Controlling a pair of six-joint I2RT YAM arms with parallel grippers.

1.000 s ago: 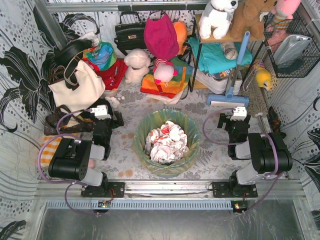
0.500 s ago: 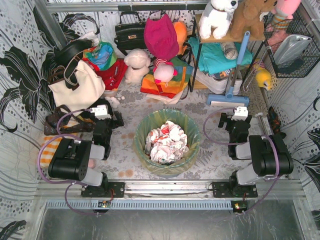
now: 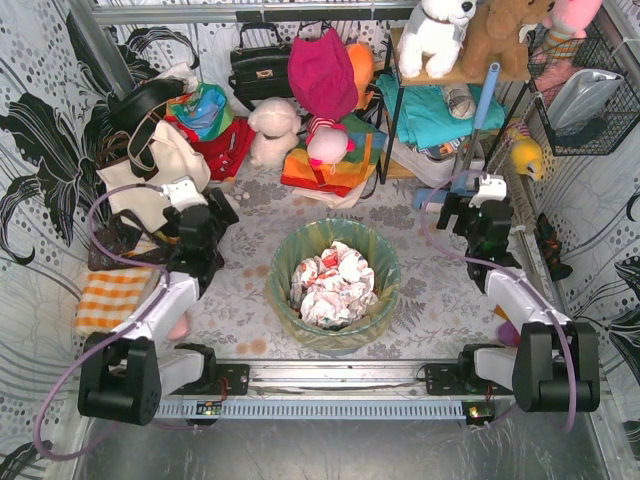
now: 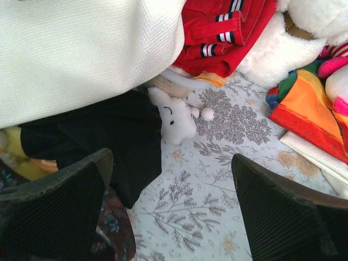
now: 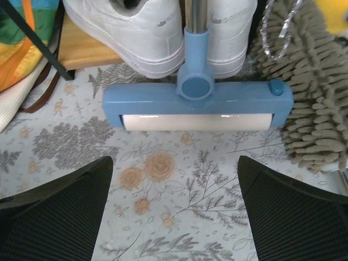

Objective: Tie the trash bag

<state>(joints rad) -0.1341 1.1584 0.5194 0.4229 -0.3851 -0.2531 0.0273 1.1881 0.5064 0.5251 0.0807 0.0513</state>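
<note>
Floral-print cloth (image 3: 440,300) covers the table, with clutter piled along the far side. My left gripper (image 4: 171,190) is spread wide with nothing between its fingers, nosing toward a small white plush (image 4: 175,120) and a cream tote bag (image 4: 81,49). The right gripper (image 5: 174,201) is equally wide and empty, facing a blue sweeper head (image 5: 197,102) and white sneakers (image 5: 141,32).

Both are well apart from the trash bag (image 3: 378,318), which sits between the arms near the front rail, its edge folded over the round bin (image 3: 335,348) and crumpled paper (image 3: 335,285) showing inside.

Risks, as I judge them: swinging inward could snag the tote or the sweeper. The film looks thin, so a hard pinch or uneven pull may tear it or tip the bin.

The bag stands upright, mouth facing the overhead camera. I read its long axis as vertical.
</note>
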